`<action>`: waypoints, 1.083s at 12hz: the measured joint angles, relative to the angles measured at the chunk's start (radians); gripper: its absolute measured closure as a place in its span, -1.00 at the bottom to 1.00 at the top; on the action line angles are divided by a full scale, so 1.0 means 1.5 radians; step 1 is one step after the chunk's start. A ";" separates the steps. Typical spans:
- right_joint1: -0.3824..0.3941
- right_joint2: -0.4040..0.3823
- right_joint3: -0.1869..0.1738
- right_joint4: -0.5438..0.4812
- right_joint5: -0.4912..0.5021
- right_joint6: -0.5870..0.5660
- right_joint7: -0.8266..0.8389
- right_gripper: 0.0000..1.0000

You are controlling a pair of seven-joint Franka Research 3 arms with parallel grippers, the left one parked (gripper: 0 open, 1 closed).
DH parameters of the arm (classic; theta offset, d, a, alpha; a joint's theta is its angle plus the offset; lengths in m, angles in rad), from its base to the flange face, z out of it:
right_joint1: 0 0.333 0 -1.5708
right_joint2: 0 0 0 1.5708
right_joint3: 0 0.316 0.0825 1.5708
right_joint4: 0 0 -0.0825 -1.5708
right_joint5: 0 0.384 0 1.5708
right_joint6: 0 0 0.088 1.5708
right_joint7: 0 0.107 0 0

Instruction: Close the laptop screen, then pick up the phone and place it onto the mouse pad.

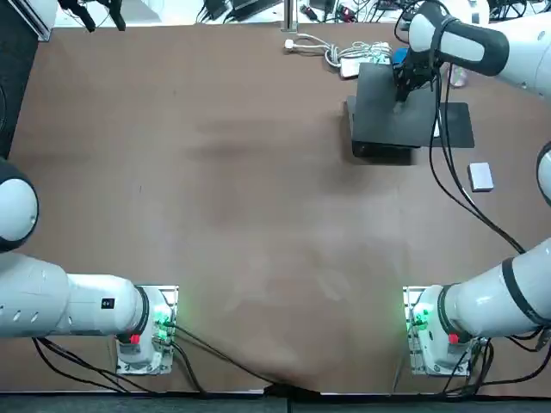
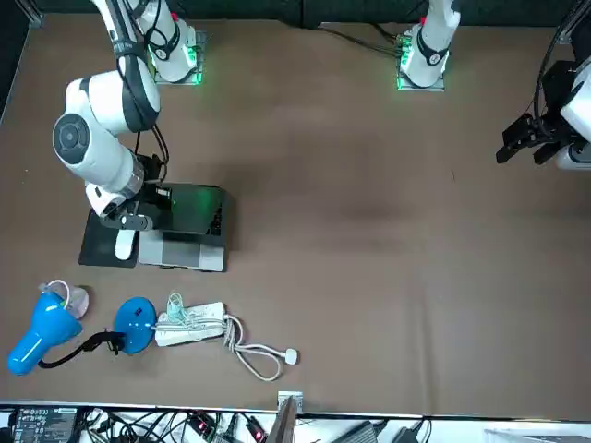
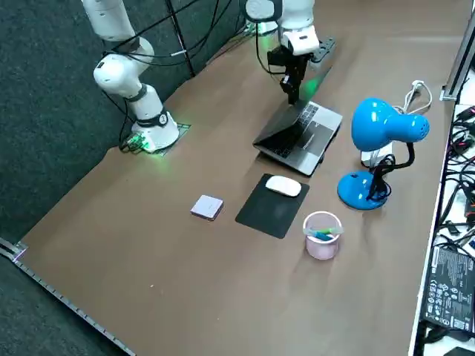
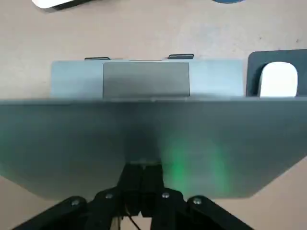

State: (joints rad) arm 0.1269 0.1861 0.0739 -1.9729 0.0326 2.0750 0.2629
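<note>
Pressure at the middle works best: right gripper (image 4: 141, 168), fingers clenched empty against the half-shut laptop lid (image 4: 216, 139), should push down slowly, evenly.

- Brown table (image 1: 215, 172) is carrying everything.
- Laptop (image 1: 379, 116) is sitting at the far right, lid partly lowered. The right gripper (image 4: 142, 168) is resting against the lid's back, fingers together.
- Mouse pad (image 1: 458, 125) is lying just beside the laptop.
- Phone (image 1: 480, 175) is lying flat near the pad, not touching it.
- Blue lamp (image 3: 382, 130), pink cup (image 3: 322, 236) and power strip (image 2: 189, 328) are sitting by the far edge.
</note>
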 joint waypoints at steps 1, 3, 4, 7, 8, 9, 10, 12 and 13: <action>0.000 0.008 0.000 0.000 0.000 0.008 0.000 0.95; -0.002 0.023 -0.001 0.000 0.000 0.025 0.000 0.95; -0.002 0.031 -0.002 0.000 0.000 0.034 0.000 0.95; -0.004 0.059 -0.005 0.003 0.000 0.054 0.000 0.95; -0.004 0.069 -0.006 0.007 0.000 0.055 0.000 0.95; -0.004 0.078 -0.007 0.011 0.000 0.055 0.000 0.95; -0.004 0.087 -0.007 0.014 0.000 0.055 0.000 0.95; -0.004 0.113 -0.010 0.021 0.000 0.057 0.000 0.95; -0.004 0.119 -0.011 0.022 0.000 0.057 0.000 0.95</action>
State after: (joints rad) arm 0.1204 0.3638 0.0577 -1.9393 0.0326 2.1603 0.2629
